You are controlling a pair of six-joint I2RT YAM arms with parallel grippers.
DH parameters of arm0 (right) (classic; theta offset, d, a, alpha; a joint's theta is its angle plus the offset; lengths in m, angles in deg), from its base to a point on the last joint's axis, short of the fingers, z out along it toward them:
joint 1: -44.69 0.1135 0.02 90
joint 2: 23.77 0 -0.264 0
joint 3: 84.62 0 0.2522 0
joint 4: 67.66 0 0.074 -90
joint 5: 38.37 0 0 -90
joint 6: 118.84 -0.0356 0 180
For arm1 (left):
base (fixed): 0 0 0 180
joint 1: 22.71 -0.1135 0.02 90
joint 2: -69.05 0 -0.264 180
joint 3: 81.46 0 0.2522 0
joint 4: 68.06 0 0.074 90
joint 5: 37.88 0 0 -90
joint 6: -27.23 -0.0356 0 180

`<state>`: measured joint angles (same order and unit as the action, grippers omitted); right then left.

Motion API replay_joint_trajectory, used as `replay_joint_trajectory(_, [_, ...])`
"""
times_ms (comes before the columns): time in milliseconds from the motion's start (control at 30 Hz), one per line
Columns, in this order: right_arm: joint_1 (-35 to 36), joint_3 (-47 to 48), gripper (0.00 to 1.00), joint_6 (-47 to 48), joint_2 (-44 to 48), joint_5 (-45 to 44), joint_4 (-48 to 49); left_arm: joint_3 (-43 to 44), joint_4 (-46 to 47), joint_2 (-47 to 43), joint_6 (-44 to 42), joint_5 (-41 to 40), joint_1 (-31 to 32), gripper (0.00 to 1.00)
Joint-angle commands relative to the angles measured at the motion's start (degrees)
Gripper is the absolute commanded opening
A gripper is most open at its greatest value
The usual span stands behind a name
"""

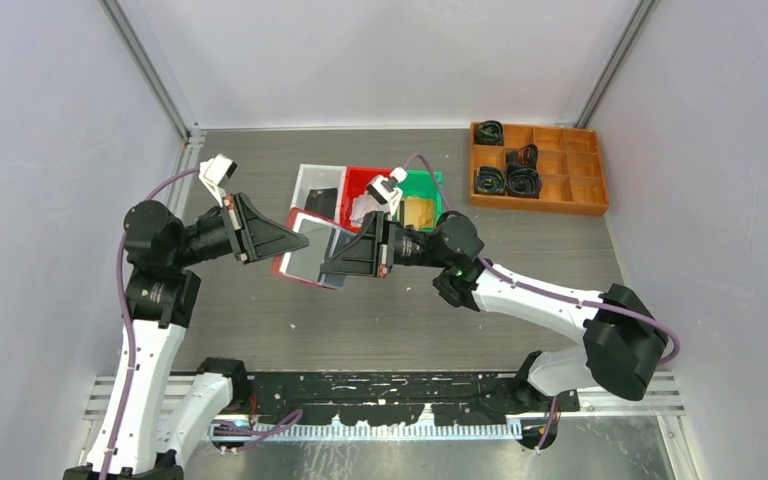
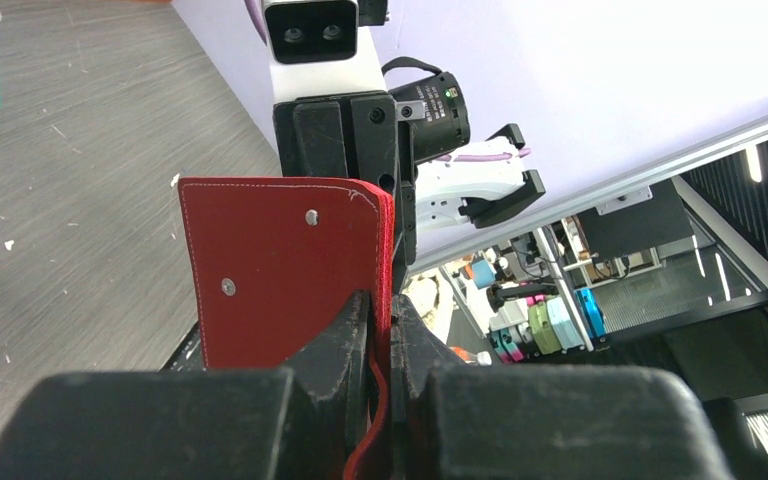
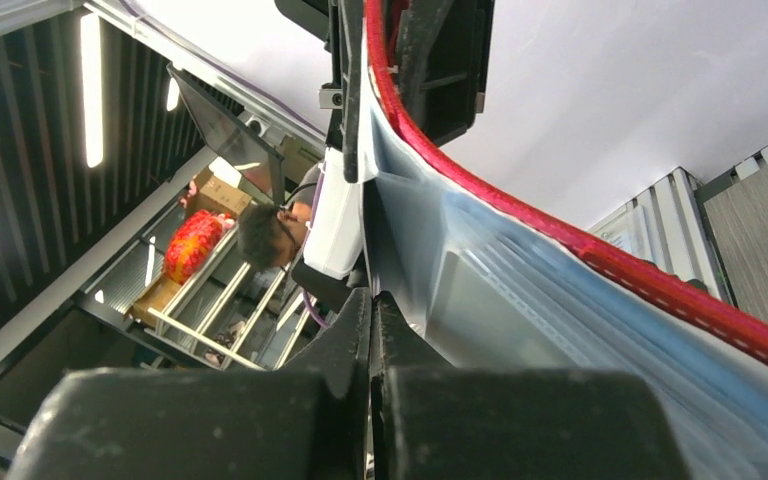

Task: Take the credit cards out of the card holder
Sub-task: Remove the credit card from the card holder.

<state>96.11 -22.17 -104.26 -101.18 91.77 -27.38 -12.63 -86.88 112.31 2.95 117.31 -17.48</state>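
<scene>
The card holder (image 1: 310, 250) hangs open in the air above the middle of the desk (image 1: 410, 320), just in front of the bins (image 1: 360, 185). The left tool (image 2: 382, 325) is clenched on its red cover edge. The right tool (image 3: 370, 312) is pinched shut at the pale sleeves; any credit cards inside are hidden. It looks light and floppy, the sleeves slick, so a card's exposed edge is probably the best hold. The desk is grey and wood-grained, with pale walls on three sides.

You won't find any text, label, brand or number clear enough to read in these views. The red card holder (image 2: 280, 270) shows only plain stitching and two rivets.
</scene>
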Motion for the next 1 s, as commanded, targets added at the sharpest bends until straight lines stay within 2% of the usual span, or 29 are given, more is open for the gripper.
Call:
replay_joint_trajectory(0, [-0.2,-1.8,0.01,-0.4,2.3,-1.3,5.3,3.1,1.5,-0.5,-0.2,0.3,-0.1,0.00])
replay_joint_trajectory(500, [-1.2,-4.9,0.01,-0.5,4.5,-1.0,5.4,3.9,0.8,-0.3,-0.5,0.2,-0.1,0.00])
replay_joint_trajectory(633, [-1.1,-2.3,0.27,-2.1,3.0,-0.6,7.4,3.8,0.7,-0.2,-0.5,0.1,-0.2,0.00])
replay_joint_trajectory(700, [-1.2,-1.0,0.35,-3.9,1.8,-0.6,10.3,3.6,0.8,-0.3,-0.6,0.1,-0.2,0.00])
replay_joint_trajectory(767, [-1.2,0.1,0.37,-5.6,0.6,-0.5,12.6,3.6,0.7,-0.3,-0.7,0.2,-0.2,0.00])
replay_joint_trajectory(833, [-1.2,0.8,0.34,-6.6,0.0,-0.5,14.0,3.7,0.7,-0.3,-0.7,0.4,-0.2,0.00])
replay_joint_trajectory(967, [-1.2,0.3,0.10,-7.2,-0.1,-0.6,14.6,3.7,0.7,-0.3,-0.9,0.6,-0.2,0.00])
